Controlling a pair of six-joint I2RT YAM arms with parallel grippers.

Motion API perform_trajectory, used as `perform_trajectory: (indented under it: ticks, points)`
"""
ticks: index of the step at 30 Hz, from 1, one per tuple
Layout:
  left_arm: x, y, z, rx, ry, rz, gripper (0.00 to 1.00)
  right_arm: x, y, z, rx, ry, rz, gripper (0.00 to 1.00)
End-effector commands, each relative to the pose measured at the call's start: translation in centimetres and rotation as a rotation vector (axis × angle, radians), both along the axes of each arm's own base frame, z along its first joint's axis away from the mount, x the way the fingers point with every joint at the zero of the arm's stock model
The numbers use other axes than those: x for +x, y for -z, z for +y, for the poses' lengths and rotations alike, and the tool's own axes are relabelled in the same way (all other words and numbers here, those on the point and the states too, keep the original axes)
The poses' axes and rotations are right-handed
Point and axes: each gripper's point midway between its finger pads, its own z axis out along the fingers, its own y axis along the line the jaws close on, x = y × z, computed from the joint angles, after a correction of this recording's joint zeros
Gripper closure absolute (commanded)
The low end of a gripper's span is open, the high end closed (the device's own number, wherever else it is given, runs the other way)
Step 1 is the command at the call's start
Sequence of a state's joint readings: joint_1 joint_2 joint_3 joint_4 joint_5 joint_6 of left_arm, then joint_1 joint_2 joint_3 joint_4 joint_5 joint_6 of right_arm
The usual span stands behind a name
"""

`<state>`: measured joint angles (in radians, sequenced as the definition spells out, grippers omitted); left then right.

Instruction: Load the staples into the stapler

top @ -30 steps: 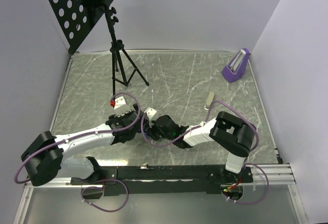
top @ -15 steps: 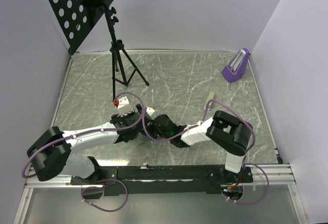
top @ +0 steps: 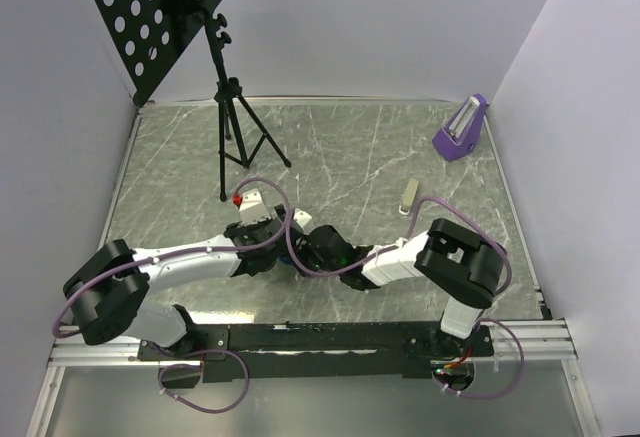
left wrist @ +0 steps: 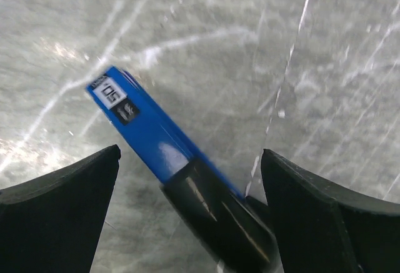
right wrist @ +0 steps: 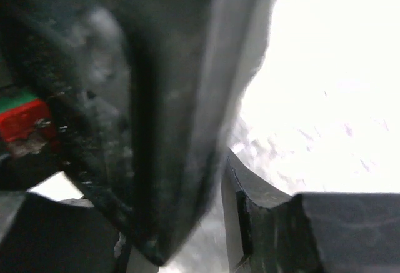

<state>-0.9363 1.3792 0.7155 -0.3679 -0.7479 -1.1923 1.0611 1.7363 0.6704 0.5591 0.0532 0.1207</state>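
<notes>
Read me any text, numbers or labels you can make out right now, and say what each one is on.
"105", or close to it, blurred: white label near the end of the blue stapler, left wrist view.
Black label next to it: marks too blurred to read.
Small pale box in the top view: any print too small to read.
Nothing else legible.

Table [top: 350, 147]: grey marble-look top, smooth, faintly glossy, white veins.
Stapler [left wrist: 150, 132], centre of the left wrist view: glossy blue plastic, smooth black end.
Music stand [top: 150, 37], upper left: matt black perforated metal.
</notes>
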Motion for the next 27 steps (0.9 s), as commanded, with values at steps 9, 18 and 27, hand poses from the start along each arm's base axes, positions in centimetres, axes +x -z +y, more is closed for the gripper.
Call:
perform_trajectory:
  ticks: [9,18,27]
  points:
    - [-1.4,1.5,-0.8,0.052,0.065,0.098,0.01,-2.0,-2.7,-2.7,0.027,0.031,0.013,0.49]
    - [0.3,-4.6,-2.0,-0.065,0.076,-0.015,0.01,-2.5,-5.2,-4.1,0.056,0.076,0.035,0.48]
    - [2.0,-10.1,4.6,-0.229,-0.029,-0.115,0.01,-2.8,-8.1,-2.3,0.047,-0.028,0.038,0.47]
